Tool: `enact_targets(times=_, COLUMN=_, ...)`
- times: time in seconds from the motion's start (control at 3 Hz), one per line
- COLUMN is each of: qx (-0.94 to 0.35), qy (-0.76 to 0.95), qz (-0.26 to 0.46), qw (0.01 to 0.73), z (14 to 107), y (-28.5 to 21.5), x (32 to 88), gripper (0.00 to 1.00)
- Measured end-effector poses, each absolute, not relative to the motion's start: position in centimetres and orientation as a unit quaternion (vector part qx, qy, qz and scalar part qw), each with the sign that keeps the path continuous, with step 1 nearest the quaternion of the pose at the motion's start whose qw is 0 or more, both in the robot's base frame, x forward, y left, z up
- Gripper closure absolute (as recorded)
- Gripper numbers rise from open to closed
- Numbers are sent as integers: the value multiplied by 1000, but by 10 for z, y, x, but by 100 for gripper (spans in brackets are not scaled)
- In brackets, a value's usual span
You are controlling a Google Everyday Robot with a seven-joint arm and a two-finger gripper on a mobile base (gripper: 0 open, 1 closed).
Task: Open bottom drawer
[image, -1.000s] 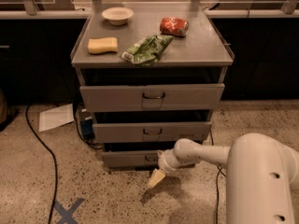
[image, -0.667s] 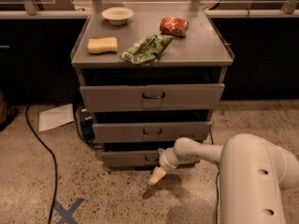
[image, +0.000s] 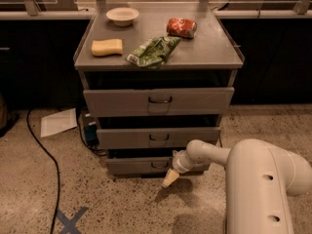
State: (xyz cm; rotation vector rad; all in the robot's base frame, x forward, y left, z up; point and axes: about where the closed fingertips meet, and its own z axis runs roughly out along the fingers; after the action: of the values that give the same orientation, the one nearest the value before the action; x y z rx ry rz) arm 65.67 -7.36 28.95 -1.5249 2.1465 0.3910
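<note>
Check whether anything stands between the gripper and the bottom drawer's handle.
Nothing visible does. The gripper hangs just below and right of the handle on the bottom drawer, low over the floor. The cable and paper lie off to the left.

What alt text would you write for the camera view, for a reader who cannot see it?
A robot arm's gripper points down at the floor just in front of the bottom drawer of a grey three-drawer cabinet. On the cabinet top lie a white bowl, a yellow sponge, a green bag and a red can.
</note>
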Motion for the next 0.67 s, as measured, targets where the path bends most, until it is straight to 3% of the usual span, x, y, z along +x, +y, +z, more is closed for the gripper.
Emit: enact_targets(times=0.67, qx=-569, qy=782, qz=126, qw=222, z=236, y=-69, x=683, gripper=0)
